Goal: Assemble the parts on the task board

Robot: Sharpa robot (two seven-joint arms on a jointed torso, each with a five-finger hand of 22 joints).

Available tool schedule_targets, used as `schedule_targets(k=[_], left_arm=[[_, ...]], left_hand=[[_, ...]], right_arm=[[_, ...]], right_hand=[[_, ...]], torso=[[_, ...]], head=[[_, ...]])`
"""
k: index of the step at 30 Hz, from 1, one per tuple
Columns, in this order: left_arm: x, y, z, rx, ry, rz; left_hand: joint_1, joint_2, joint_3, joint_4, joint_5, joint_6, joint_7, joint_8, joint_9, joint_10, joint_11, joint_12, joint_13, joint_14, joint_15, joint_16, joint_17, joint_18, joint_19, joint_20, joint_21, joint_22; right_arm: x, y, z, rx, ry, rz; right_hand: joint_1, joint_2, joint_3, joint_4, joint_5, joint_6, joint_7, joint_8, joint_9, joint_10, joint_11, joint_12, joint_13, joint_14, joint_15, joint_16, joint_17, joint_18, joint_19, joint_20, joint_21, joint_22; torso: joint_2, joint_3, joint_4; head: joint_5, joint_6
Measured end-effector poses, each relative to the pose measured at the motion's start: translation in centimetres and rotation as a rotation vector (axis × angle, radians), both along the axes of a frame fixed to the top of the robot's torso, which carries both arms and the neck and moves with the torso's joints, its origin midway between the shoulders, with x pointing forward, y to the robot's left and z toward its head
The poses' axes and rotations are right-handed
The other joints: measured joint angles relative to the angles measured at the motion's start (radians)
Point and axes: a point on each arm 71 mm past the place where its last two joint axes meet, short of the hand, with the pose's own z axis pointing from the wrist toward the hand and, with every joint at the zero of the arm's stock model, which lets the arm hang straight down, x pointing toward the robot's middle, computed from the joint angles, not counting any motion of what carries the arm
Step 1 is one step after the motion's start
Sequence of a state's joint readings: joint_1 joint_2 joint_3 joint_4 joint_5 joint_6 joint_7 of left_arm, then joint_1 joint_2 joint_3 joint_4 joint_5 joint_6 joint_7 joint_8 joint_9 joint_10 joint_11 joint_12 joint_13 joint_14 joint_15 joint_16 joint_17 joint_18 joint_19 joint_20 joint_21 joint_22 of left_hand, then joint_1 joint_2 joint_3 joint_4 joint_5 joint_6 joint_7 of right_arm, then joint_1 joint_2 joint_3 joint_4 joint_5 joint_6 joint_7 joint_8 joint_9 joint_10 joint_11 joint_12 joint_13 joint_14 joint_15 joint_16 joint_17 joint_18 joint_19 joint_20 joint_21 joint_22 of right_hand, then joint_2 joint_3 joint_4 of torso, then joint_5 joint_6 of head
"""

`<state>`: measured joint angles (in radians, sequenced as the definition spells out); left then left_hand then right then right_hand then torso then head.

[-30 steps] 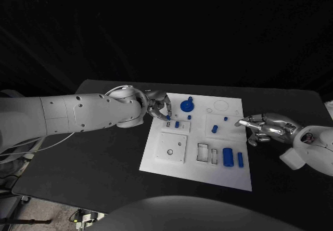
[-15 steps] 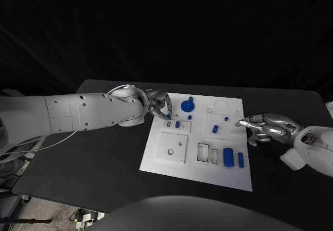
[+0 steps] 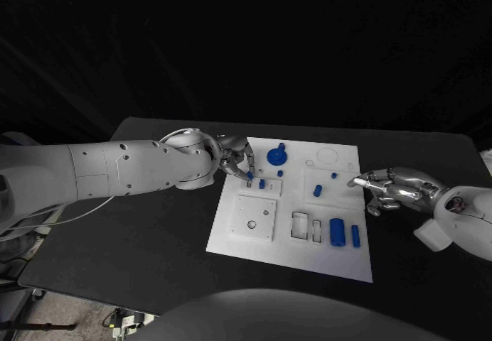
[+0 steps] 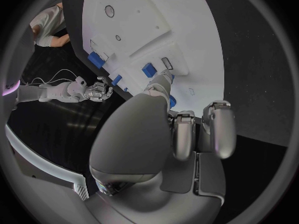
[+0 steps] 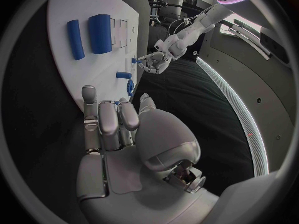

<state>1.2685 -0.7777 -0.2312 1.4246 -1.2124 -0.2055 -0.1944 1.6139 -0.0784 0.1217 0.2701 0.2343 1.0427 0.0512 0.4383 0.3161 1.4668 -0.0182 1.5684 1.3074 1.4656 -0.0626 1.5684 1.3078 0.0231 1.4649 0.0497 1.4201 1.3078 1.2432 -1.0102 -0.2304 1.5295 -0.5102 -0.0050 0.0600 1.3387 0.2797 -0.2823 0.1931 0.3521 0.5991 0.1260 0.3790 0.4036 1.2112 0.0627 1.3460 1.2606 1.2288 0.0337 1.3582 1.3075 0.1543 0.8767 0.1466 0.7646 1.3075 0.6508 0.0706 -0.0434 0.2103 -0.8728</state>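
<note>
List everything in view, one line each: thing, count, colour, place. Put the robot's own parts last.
Table: one, black, under everything.
Task board: one, white, middle of the table.
Knob part: one, blue, far end of the board.
Long parts: two, blue, side by side at the board's near right.
Small parts: several, blue, scattered over the board's far half.
Left hand: one, silver, at the board's far left corner, fingertips at a small blue part; whether it holds it cannot be told.
Right hand: one, silver, at the board's right edge, fingers apart, holding nothing.
Arms: two, white, one from each side.
</note>
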Motion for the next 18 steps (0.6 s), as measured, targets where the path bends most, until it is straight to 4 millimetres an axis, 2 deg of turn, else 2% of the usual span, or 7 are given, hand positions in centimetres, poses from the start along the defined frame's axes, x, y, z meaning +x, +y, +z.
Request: schedule_targets(k=[14, 18], left_arm=[[-0.25, -0.01, -0.35, -0.001, 0.008, -0.001], [-0.28, -0.01, -0.41, 0.000, 0.009, -0.001]], left_hand=[[0.001, -0.001, 0.003, 0.003, -0.014, 0.000, 0.000, -0.002, -0.003, 0.000, 0.000, 0.000, 0.000, 0.000, 0.000, 0.000, 0.000, 0.000, 0.000, 0.000, -0.011, 0.000], [0.005, -0.005, 0.000, 0.005, -0.020, -0.009, 0.008, -0.008, -0.006, 0.000, 0.000, 0.000, 0.000, 0.000, 0.000, 0.000, 0.000, 0.000, 0.000, 0.000, -0.018, 0.000]], right_arm=[[0.01, -0.04, -0.01, 0.000, 0.000, -0.001], [0.01, -0.04, -0.01, 0.000, 0.000, -0.001]], right_hand=[[0.000, 0.000, 0.000, 0.000, 0.000, 0.000, 0.000, 0.000, 0.000, 0.000, 0.000, 0.000, 0.000, 0.000, 0.000, 0.000, 0.000, 0.000, 0.000, 0.000, 0.000, 0.000], [0.010, 0.000, 0.003, -0.003, 0.004, 0.004, 0.004, 0.000, -0.001, 0.000, 0.000, 0.000, 0.000, 0.000, 0.000, 0.000, 0.000, 0.000, 0.000, 0.000, 0.000, 0.000]], torso=[[0.000, 0.0000, 0.0001], [0.000, -0.0001, 0.0000]], head=[[0.002, 0.000], [0.002, 0.000]])
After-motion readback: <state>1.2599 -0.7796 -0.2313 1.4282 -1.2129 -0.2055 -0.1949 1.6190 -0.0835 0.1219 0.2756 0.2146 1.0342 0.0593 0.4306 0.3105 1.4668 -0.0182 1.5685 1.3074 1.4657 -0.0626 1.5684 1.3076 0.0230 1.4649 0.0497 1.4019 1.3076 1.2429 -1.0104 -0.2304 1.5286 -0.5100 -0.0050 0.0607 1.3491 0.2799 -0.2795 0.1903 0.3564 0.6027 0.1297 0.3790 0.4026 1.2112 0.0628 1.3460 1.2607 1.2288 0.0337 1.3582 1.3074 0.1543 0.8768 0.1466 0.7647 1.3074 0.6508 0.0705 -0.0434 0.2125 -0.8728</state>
